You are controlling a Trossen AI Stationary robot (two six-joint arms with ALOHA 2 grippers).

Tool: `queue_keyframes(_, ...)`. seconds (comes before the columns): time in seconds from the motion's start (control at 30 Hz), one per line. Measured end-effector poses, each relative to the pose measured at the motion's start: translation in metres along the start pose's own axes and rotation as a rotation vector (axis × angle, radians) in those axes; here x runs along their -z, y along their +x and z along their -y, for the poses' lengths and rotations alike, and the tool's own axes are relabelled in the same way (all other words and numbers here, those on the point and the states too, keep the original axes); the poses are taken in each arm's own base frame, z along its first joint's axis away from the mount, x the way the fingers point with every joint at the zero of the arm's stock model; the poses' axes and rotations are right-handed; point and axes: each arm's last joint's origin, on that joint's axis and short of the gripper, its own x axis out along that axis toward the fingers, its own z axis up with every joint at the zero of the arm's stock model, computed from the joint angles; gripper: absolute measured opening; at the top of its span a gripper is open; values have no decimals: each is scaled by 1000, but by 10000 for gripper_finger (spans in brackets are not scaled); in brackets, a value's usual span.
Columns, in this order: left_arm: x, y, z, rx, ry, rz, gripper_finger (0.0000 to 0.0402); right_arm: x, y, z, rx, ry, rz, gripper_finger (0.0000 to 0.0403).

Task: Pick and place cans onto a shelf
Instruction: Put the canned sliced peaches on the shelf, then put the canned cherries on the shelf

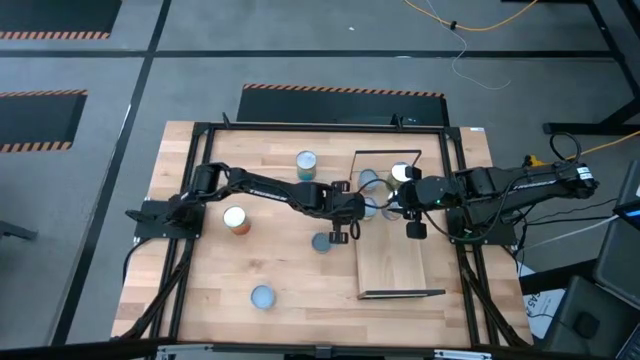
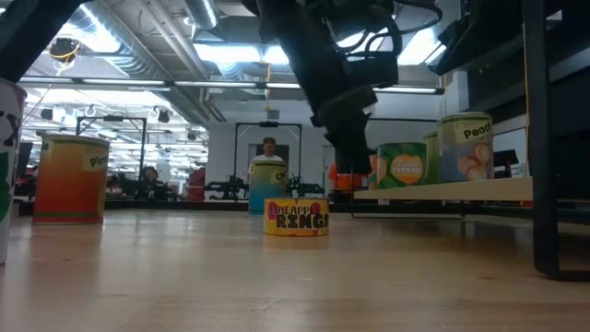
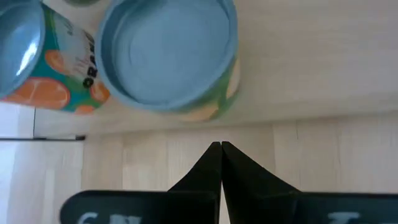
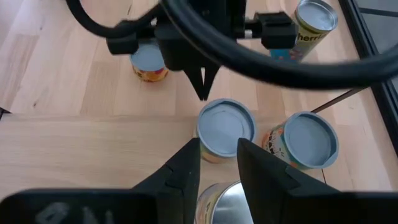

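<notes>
Left gripper (image 3: 221,149): fingers pressed together, tips meeting, nothing between them. It hangs at the shelf (image 1: 392,270) edge, just beside a blue-topped can (image 3: 168,53) that stands on the board; no contact seen. A second can with orange-slice print (image 3: 37,68) sits next to that one.

Right gripper (image 4: 217,158): fingers spread a little, empty, poised above the same blue-topped can (image 4: 226,127), with a neighbouring can (image 4: 305,140) beside it and a silvery top (image 4: 224,199) nearer its wrist.

Overhead: both grippers meet over the shelf's far end, where the cans cluster (image 1: 372,182). Still on the table: a can at the far side (image 1: 306,160), an orange-sided one (image 1: 236,219), a flat one (image 1: 322,243), another near the front (image 1: 262,296).

The low view shows labels: a short pineapple-rings tin (image 2: 296,217) on the tabletop, and a peach can (image 2: 466,148) up on the shelf. A person (image 2: 268,148) stands far behind.
</notes>
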Motion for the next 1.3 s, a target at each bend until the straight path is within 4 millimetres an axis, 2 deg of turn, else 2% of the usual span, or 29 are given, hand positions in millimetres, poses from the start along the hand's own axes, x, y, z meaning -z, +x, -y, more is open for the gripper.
queue_keyframes(0.3,-13,0,-4,-12,-34,130,1,0,0,0,0,1,0,110)
queue_keyframes(0.47,-13,0,-4,9,-33,136,1,0,0,0,0,0,0,110)
queue_keyframes(0.6,-14,-8,-5,10,-33,139,1,0,0,0,0,-1,0,110)
queue_keyframes(0.73,-18,-24,-6,12,-29,154,1,0,0,0,0,0,-1,110)
queue_keyframes(0.87,-19,-46,-6,20,-18,147,1,0,0,0,0,-1,-1,110)
queue_keyframes(1.0,-17,-80,-6,27,8,123,1,0,0,0,0,-1,-1,110)
queue_keyframes(1.3,-4,-180,-16,19,9,153,1,-1,0,0,0,1,9,110)
